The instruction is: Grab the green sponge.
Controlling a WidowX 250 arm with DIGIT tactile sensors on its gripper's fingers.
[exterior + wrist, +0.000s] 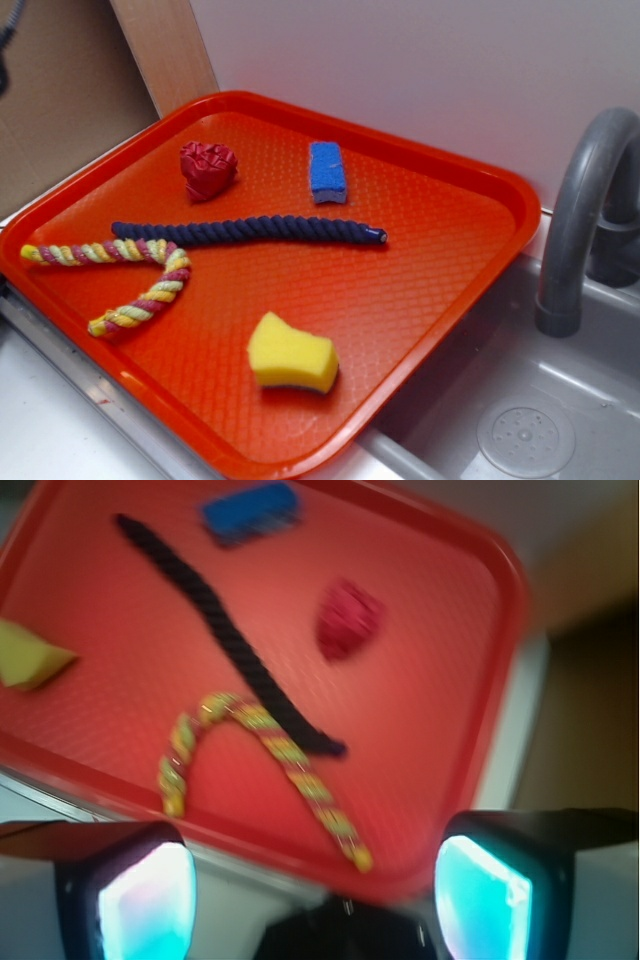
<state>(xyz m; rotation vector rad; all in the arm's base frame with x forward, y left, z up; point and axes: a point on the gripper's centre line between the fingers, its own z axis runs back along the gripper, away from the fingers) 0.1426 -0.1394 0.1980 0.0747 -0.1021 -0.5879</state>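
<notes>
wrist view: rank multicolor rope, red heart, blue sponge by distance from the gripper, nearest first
1. Multicolor rope: just ahead of the open gripper, near the tray's closest rim.
2. Red heart: mid-tray, toward the right.
3. Blue sponge: far edge, top of frame.

The view is blurred, but the order is plain.

Below me the tray (450, 260) is glossy textured plastic, the sponge (292, 353) porous matt foam, both ropes (250, 230) twisted fibre, the faucet (580, 220) smooth grey plastic.

White wall (400, 70) behind, wood panel (165, 45) at left, grey sink (520, 410) w/ 1 faucet (585, 210) at right.
</notes>
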